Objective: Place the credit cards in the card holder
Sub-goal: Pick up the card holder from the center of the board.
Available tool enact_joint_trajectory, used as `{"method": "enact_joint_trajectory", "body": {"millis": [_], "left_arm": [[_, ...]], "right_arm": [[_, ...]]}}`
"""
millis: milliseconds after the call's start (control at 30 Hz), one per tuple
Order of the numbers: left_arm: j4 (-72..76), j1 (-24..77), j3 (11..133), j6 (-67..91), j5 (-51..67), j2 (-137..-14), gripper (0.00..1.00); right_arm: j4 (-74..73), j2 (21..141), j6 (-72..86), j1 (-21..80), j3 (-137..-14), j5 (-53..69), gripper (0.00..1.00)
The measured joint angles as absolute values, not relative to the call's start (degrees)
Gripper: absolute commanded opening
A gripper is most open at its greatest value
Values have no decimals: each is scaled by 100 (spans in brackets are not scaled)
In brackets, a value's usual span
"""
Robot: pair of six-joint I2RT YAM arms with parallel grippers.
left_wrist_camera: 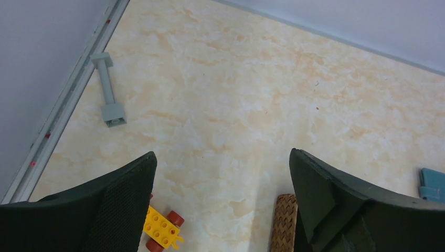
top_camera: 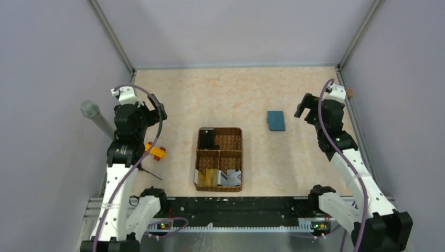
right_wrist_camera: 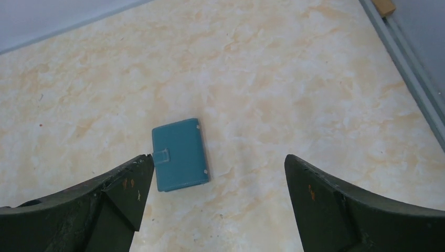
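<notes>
The teal card holder (top_camera: 276, 120) lies shut and flat on the table right of centre; it also shows in the right wrist view (right_wrist_camera: 179, 155) and as a sliver in the left wrist view (left_wrist_camera: 433, 184). The credit cards, gold-yellow (top_camera: 210, 177) and white-grey (top_camera: 231, 178), stand in the front compartments of the wicker basket. My right gripper (top_camera: 303, 107) is open and empty, raised to the right of the card holder; in its wrist view (right_wrist_camera: 218, 163) the holder lies by the left finger. My left gripper (top_camera: 157, 111) is open and empty at the far left; it also shows in the left wrist view (left_wrist_camera: 220, 157).
A brown wicker compartment basket (top_camera: 219, 151) sits mid-table, a black item in its back left cell. A yellow-and-red toy block with wheels (top_camera: 156, 151) lies left of it. A grey peg piece (left_wrist_camera: 108, 91) lies by the left wall. Walls enclose the table.
</notes>
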State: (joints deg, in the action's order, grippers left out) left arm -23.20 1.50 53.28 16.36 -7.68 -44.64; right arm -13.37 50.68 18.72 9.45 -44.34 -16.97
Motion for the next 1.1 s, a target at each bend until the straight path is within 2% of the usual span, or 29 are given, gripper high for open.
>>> {"method": "enact_joint_trajectory", "body": {"millis": [100, 400, 733, 1100], "left_arm": [[-2408, 150, 5315, 1636, -770, -4630, 99], [-2353, 150, 4943, 1782, -613, -4508, 99], [-2355, 150, 4906, 1806, -558, -4504, 99], [-2366, 150, 4906, 1804, -558, -4576, 99]], "right_arm": [[-1330, 5439, 1865, 945, -4431, -1433, 89], [-1712, 7655, 1804, 1448, -5002, -1243, 87], [-2233, 9870, 1662, 2405, -6178, -2069, 82], [-2440, 10514, 1608, 2917, -6770, -2587, 82]]}}
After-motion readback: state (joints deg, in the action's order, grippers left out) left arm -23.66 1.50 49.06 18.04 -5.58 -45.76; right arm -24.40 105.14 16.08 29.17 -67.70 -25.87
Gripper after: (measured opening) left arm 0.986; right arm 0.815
